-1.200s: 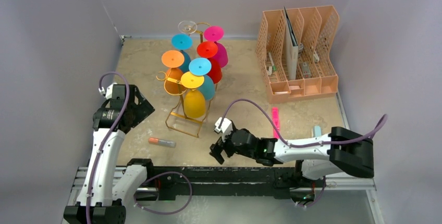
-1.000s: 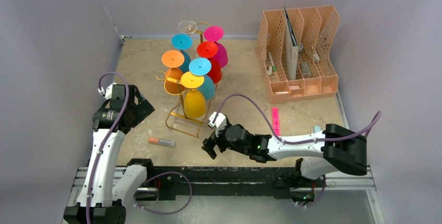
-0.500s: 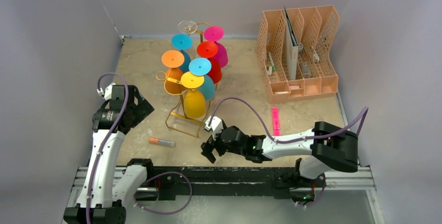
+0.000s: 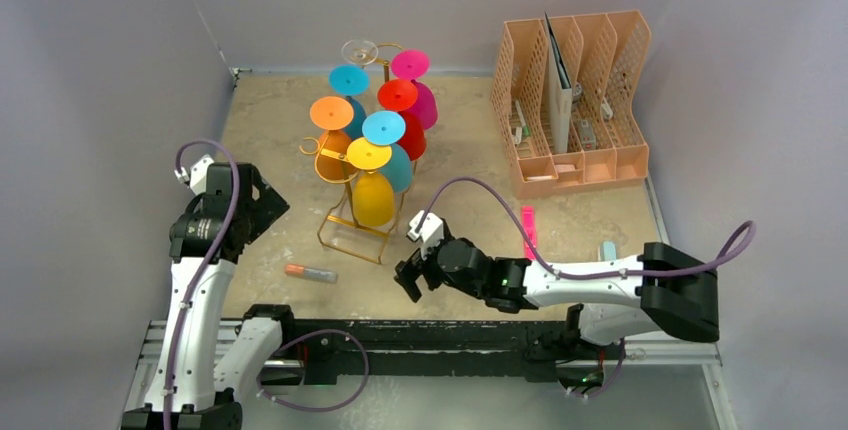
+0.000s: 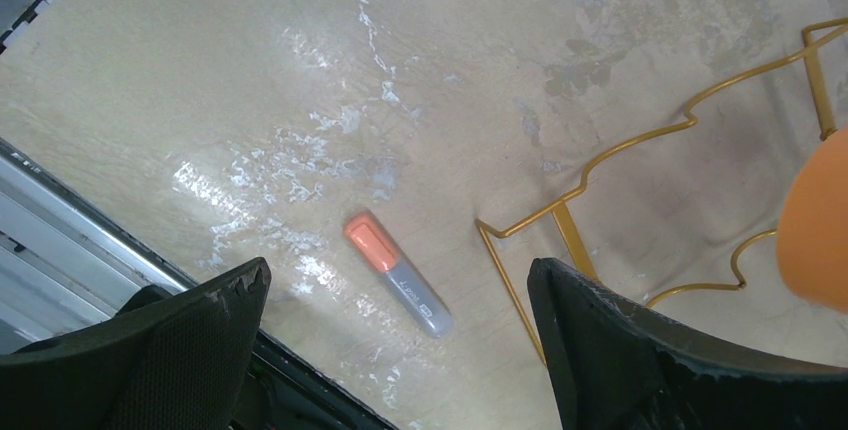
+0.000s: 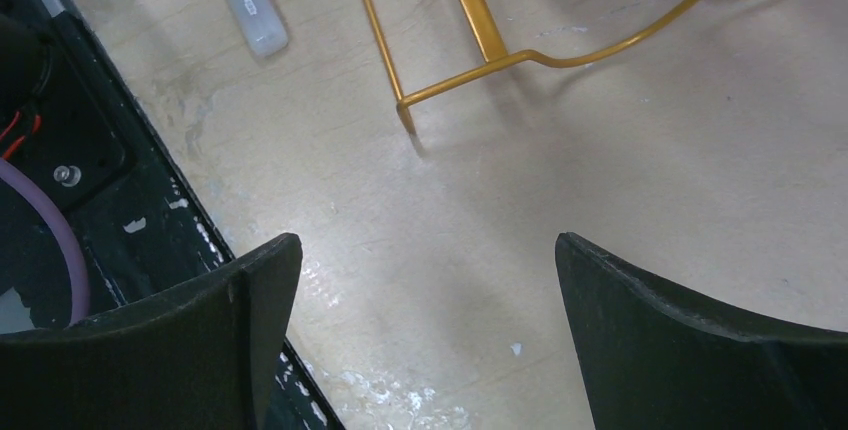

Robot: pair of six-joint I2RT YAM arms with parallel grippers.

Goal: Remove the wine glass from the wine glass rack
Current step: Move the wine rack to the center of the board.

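The yellow wine glass [image 4: 373, 200] hangs foot-up on the front of the wine glass rack [image 6: 474, 5], just past and above the right jaws, which are wide apart and seem nearer than the left jaws, also apart.

Coloured wine glasses [image 4: 372, 195] on gold rack [image 4: 351, 212]

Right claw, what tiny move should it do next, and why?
Probably rise and ease forward toward the yellow wine glass. The right claw is open and empty, low beside the wine glass rack base, and that glass hangs nearest, above it.
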